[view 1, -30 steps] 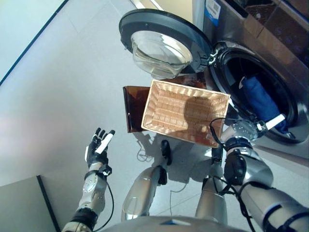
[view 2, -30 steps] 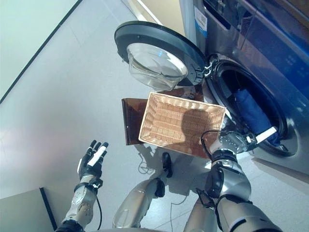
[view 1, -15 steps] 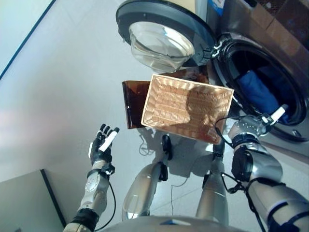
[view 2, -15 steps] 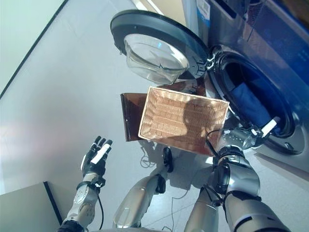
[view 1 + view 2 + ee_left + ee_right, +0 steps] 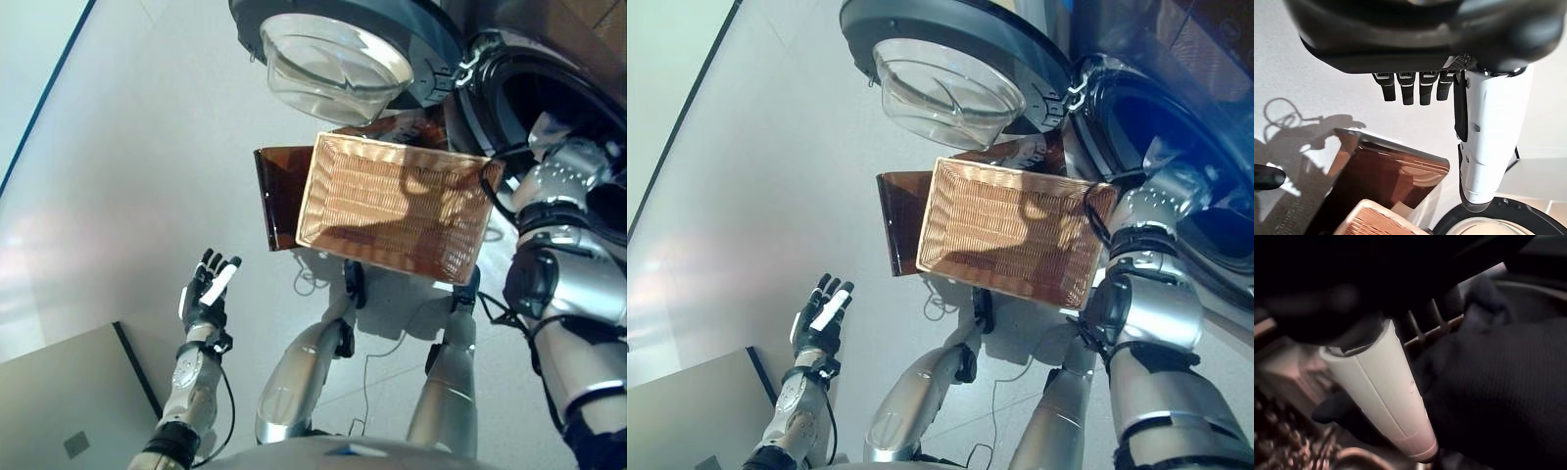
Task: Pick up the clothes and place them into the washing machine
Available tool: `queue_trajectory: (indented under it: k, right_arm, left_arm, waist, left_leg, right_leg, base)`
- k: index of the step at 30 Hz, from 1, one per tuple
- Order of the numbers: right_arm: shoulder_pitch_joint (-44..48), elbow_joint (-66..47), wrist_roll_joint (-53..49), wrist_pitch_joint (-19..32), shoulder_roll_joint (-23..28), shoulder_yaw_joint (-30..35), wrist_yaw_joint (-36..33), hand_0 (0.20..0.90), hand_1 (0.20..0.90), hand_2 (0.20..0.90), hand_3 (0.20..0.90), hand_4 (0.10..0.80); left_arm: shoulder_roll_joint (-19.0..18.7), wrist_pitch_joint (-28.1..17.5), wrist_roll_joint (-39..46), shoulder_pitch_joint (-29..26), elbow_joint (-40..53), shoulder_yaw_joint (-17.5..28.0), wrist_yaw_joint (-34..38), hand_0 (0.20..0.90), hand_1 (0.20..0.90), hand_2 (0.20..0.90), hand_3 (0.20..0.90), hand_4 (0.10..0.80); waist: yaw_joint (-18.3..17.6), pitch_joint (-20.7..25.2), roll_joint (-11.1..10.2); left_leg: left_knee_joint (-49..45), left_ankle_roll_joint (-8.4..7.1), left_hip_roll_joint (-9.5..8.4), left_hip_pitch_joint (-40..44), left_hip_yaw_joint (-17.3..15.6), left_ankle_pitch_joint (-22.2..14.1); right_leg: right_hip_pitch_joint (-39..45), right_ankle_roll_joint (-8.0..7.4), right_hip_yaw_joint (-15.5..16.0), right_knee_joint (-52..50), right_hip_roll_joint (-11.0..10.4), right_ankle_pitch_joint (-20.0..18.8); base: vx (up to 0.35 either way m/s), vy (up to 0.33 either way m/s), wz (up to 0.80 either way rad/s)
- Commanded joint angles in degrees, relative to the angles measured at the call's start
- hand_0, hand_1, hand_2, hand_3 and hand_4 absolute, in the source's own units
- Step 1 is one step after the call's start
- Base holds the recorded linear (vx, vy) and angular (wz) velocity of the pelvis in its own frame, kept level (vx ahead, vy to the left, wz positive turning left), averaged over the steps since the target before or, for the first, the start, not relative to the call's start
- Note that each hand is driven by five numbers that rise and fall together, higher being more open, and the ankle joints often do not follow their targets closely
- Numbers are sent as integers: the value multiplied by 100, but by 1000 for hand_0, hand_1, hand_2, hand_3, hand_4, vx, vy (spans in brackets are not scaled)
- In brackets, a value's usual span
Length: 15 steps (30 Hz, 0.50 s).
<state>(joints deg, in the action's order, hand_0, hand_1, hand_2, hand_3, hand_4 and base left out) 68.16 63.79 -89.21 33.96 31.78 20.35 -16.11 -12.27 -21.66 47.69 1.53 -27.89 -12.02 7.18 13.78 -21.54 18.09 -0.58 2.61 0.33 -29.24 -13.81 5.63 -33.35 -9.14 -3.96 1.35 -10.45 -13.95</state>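
The washing machine's drum opening [image 5: 1176, 117] gapes at the upper right, with its round glass door [image 5: 338, 49] swung wide beside it. My right arm [image 5: 563, 186] reaches into the drum, and the eye views hide the hand behind the rim. In the right wrist view my right hand [image 5: 1386, 391] holds its white thumb straight beside a dark blue cloth [image 5: 1498, 382]; the fingers are closed on the fabric. My left hand [image 5: 208, 289] hangs open over the floor at the lower left, holding nothing.
A wicker basket [image 5: 387, 147] with nothing in it rests on a brown stand [image 5: 279, 196] just in front of the machine. A grey box's top [image 5: 69, 392] fills the lower left corner. Pale floor lies between them.
The camera has shifted toward the machine. My right hand has gone from the drum's rim deeper into the drum, gripping the blue cloth. The left hand stays still and open.
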Motion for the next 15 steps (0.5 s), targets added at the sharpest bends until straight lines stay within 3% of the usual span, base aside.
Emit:
queue_trajectory:
  k: [1, 8, 15]
  right_arm:
    - [284, -708, 260, 518, 642, -529, 316, 200, 200, 200, 200, 300]
    - [250, -1096, 200, 905, 828, -318, 331, 200, 200, 200, 200, 300]
    - [508, -745, 405, 819, 1337, -447, -28, 200, 200, 200, 200, 300]
  left_arm:
    - [-463, -440, -123, 110, 280, 105, 113, 900, 900, 900, 900, 800]
    - [-455, -430, -211, 130, 135, 225, 141, 900, 900, 900, 900, 800]
    - [-482, -428, -74, 232, 250, 281, 109, 900, 900, 900, 900, 800]
  waist:
    - [255, 444, 620]
    - [225, 592, 694]
    - [266, 618, 721]
  left_leg:
    - [558, -479, -23, 200, 461, 140]
    - [558, -465, 8, 164, 449, 169]
    - [558, -443, 18, 121, 450, 173]
  right_leg:
    - [149, 258, 202, -1005, 414, 1212]
    - [36, 283, 150, -1119, 458, 1239]
    - [-104, 271, 141, -1199, 465, 1280]
  base:
    - [0, 0, 0]
    - [15, 5, -3]
    - [-1, -17, -2]
